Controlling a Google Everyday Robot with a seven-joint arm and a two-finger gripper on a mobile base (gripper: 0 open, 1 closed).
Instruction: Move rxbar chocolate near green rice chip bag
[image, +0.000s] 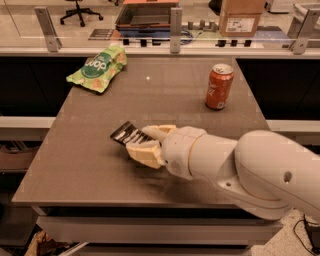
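Note:
The rxbar chocolate (126, 133), a flat black bar with white lettering, sits in the front middle of the table, one end between my fingers. My gripper (139, 140) reaches in from the right, with cream fingers (144, 153) shut on the bar's right end. The bar appears to be held just above the tabletop. The green rice chip bag (98, 68), light green with a dark round logo, lies at the far left corner of the table, well away from the bar.
An orange soda can (219, 86) stands upright at the far right of the brown table (75, 165). A railing with metal posts (175, 22) runs behind the table's far edge. My white arm (250, 170) covers the front right.

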